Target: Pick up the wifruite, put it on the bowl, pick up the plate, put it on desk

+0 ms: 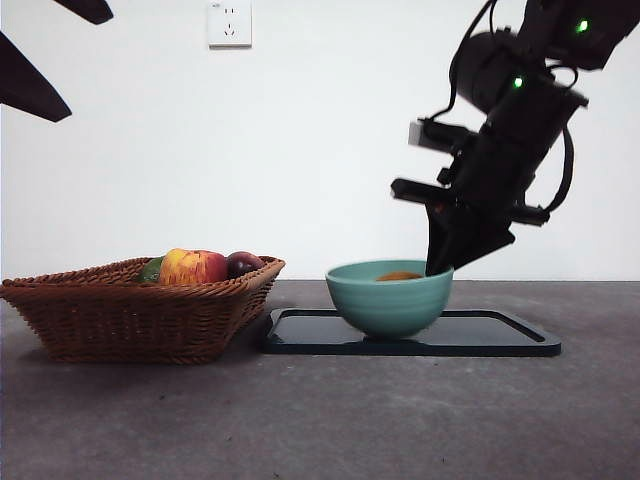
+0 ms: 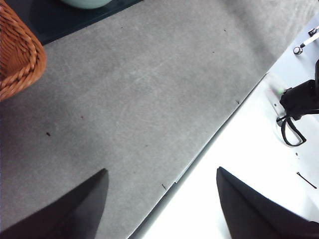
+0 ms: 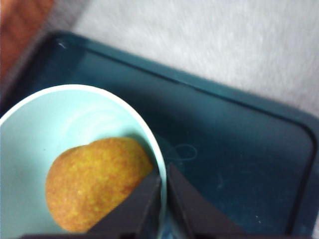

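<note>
Right wrist view shows you the right gripper (image 3: 160, 185) with its fingers narrowed onto the bowl's (image 3: 60, 124) rim, one inside, one outside. The wifruite (image 3: 94, 181) lies in the bowl, just beside the inner finger, free of it. The bowl sits on the dark plate (image 1: 480, 335) on the desk (image 1: 320, 420). Your left gripper (image 2: 162, 206) hangs wide over bare desk, well apart from the bowl.

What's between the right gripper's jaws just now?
The bowl rim: the right gripper has one jaw inside, beside the wifruite, and one outside over the tray. The right wrist view shows it.
</note>
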Motion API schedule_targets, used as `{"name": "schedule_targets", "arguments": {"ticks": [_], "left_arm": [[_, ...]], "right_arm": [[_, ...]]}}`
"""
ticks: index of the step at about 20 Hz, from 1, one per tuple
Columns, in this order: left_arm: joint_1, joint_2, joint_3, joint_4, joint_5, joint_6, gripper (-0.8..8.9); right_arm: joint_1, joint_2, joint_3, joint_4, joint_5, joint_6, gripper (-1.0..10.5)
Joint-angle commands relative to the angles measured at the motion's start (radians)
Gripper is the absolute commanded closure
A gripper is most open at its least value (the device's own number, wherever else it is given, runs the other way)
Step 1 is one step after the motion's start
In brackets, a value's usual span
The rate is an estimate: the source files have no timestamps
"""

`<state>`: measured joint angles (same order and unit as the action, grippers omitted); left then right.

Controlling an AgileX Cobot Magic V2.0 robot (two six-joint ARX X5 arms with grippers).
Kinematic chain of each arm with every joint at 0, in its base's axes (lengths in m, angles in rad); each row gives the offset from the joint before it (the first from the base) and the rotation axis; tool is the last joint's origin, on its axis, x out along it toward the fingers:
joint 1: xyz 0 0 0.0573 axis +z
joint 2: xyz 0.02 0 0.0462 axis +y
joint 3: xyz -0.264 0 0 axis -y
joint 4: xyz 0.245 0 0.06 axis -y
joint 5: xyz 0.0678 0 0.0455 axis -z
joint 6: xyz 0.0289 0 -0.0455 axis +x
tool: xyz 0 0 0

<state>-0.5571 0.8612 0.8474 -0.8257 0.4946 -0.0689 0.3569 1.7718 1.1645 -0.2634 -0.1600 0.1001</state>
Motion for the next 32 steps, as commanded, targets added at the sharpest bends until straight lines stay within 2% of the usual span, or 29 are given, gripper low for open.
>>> {"name": "schedule_targets", "arguments": {"ticks": [1,7,10,12,17,21,26,28,32], "left_arm": [[-0.006,0.003,0.008,0.010,0.004,0.009,4.69],[-0.006,0.003,0.008,0.011,0.004,0.009,4.69],[-0.006,0.003,0.008,0.010,0.004,0.009,4.69],[-0.006,0.003,0.008,0.010,0.004,0.009,4.69],[-0.006,0.003,0.008,0.011,0.004,0.009,4.69],[-0.006,0.003,0.008,0.011,0.004,0.014,4.69],[-0.006,0.003,0.008,0.011,0.004,0.029,4.69],[-0.006,0.003,0.008,0.011,0.004,0.029,4.70],[-0.006,0.003,0.008,0.011,0.004,0.028,4.69]], "right_arm": [[0.001,0.033,0.022,0.023,-0.004,-0.011,9.3],[0.001,0.034,0.022,0.019,-0.004,-0.003,9.3],[0.001,0.023,0.022,0.015,-0.003,0.005,7.4],[0.000,-0.013,0.022,0.008,0.008,0.005,7.3],[0.001,-0.237,0.022,-0.055,0.002,0.005,7.3],[0.008,-0.471,0.022,-0.253,-0.059,0.001,7.3],[0.008,-0.675,0.009,-0.518,-0.060,-0.031,7.3],[0.011,-0.755,-0.036,-0.548,-0.070,-0.030,7.3],[0.030,-0.922,-0.195,-0.546,-0.148,-0.029,7.3]]}}
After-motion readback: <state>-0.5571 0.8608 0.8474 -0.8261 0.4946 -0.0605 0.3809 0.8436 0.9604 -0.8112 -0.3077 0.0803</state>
